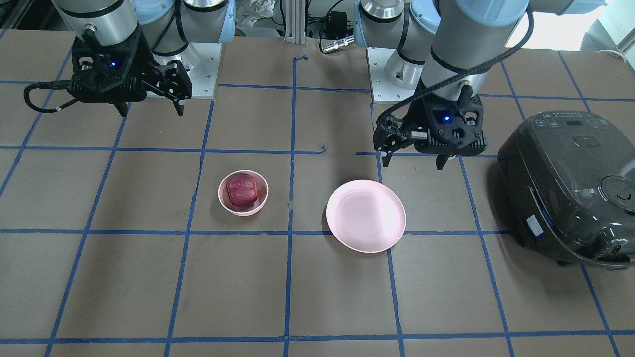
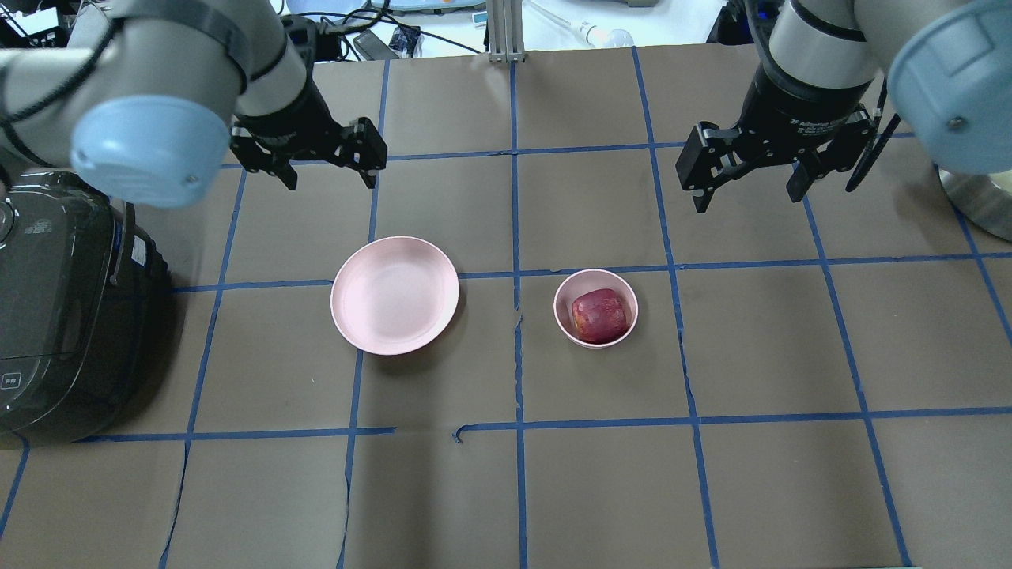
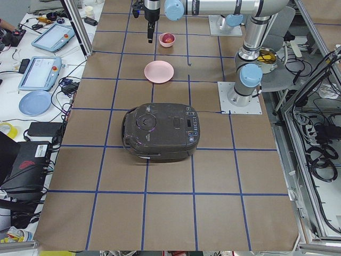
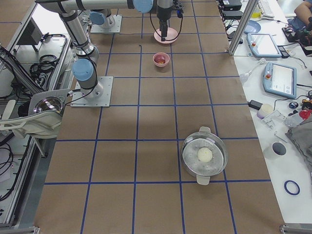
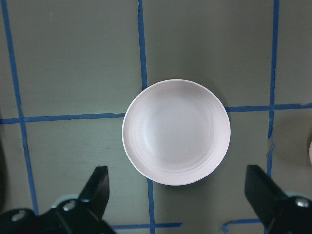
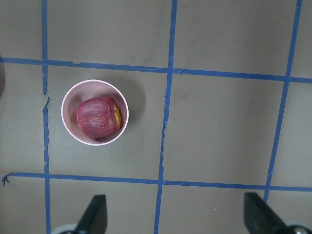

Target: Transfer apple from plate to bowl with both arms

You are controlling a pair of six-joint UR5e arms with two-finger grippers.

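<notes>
Brown paper covers our bench [image 2: 601, 490], and blue tape [image 2: 518, 197] cuts it into squares. Our red, blocky apple [image 2: 602, 315] sits in the small deep pink bowl [image 2: 558, 307]. The wide, smooth pink plate [image 2: 394, 294] lies near it, not touching. Our left tool [image 2: 328, 170] and right tool [image 2: 747, 197] hang wide open above the bench, holding nothing. A dark shiny cooker [image 2: 55, 316] sits at the left end.

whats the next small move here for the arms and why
Probably just draw the left gripper and right gripper back to rest, since the transfer looks done: the apple sits in the bowl, the plate is bare, and both grippers are open, holding nothing, apart from the dishes.
</notes>
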